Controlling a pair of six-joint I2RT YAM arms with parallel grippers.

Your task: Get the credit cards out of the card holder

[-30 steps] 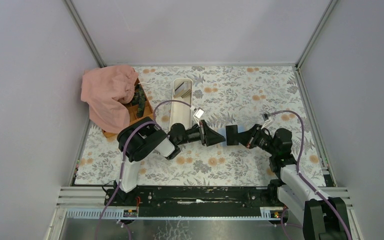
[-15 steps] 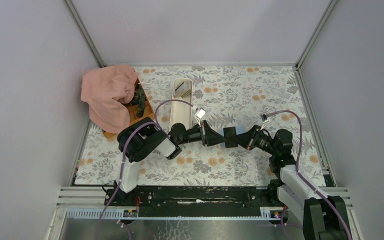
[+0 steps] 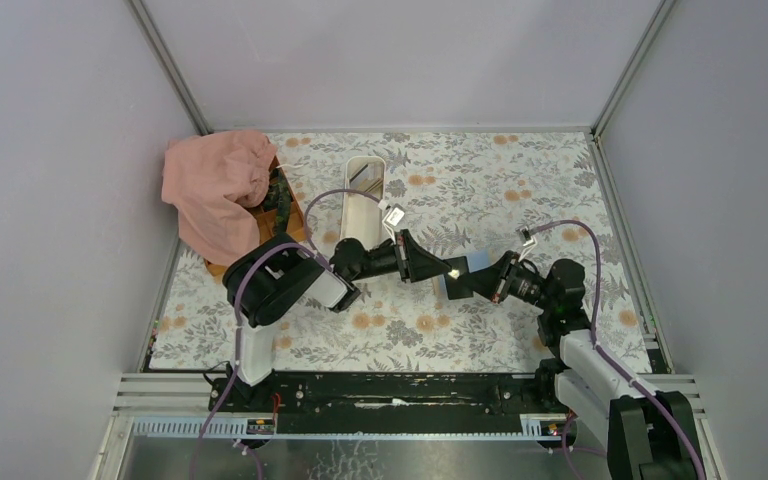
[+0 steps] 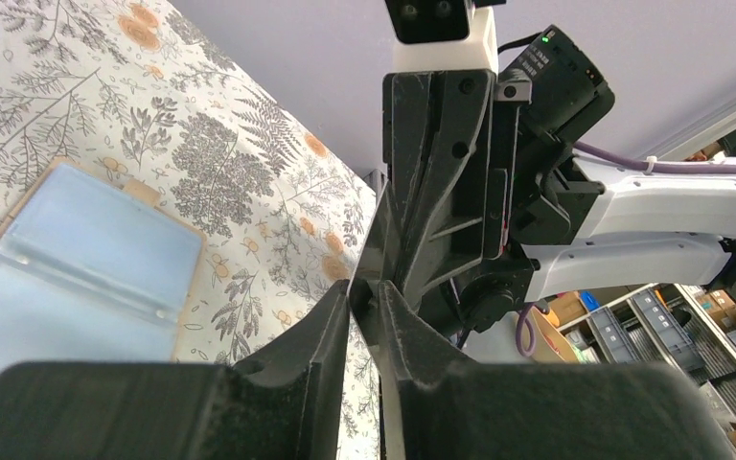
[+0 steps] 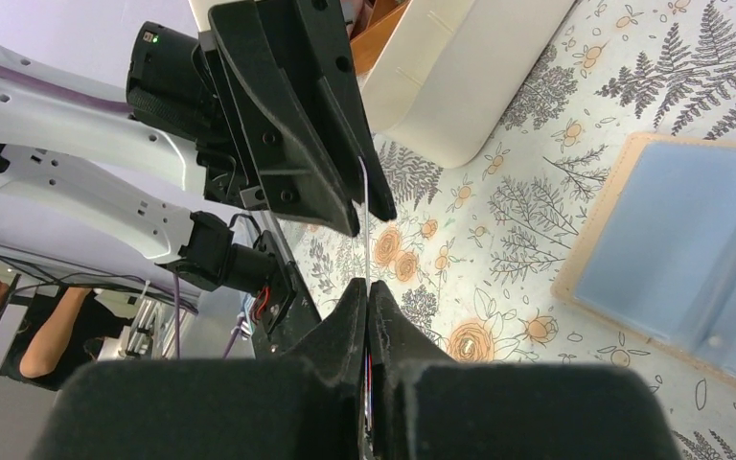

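- Closed since a second ago: the open stretch between left gripper and right gripper, with the right one turned slightly and the left elbow swung further left.
- Now tip to tip at mid-table, just above the left part of the card holder.
- Between the two tips: one credit card, thin, seen edge-on in both wrist views and lifted clear of the holder.
- Pressed together on one end of that card: right fingers.
- Set close on either side of its other end, with a narrow slit between them: left fingers. Cannot tell whether actually clamping.
- Card holder lying open and flat on the floral cloth, pale blue inside facing up, tan border showing round it.
- Left of the grippers and further back: long white tray, lying lengthwise from near to far.
- Further left, at the table's left edge: pink cloth draped over most of a wooden box.
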